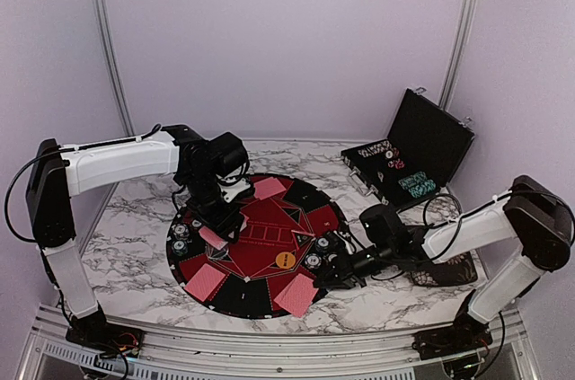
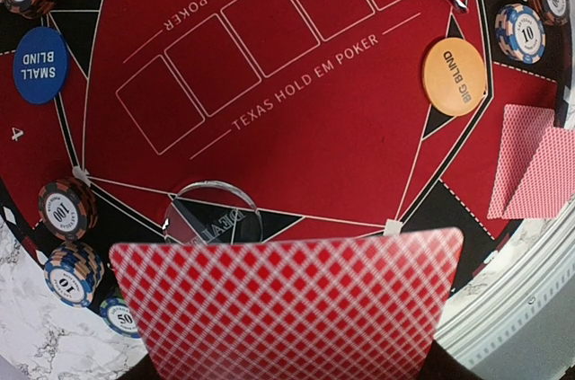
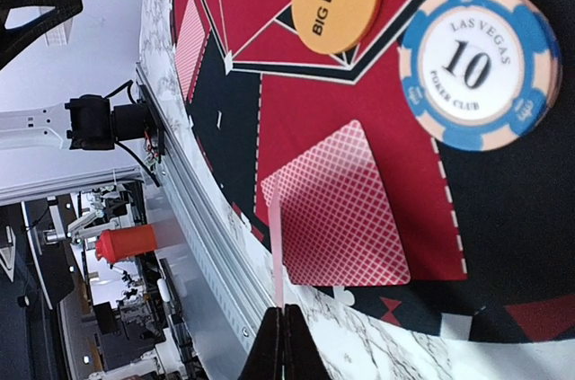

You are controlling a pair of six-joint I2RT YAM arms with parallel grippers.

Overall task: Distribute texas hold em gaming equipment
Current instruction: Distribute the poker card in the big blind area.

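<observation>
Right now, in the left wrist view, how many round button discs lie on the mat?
3: blue Small Blind disc at left edge, orange Big Blind disc at right, clear dealer disc just above the near card, which may hide more.

Closed fingers (image 3: 285, 344) pinching card edge (image 3: 278, 245), blue chip (image 3: 479, 66), orange disc (image 3: 337, 0)

Both arms have white link shells joined by bulky black housings: the left arm (image 1: 108, 164) and the right arm (image 1: 476, 227) match. Thin black cables loop along each, from the shoulder blocks toward the bases. The wrists end in black camera blocks and black grippers. Any screws or markings are too small to make out.
</observation>
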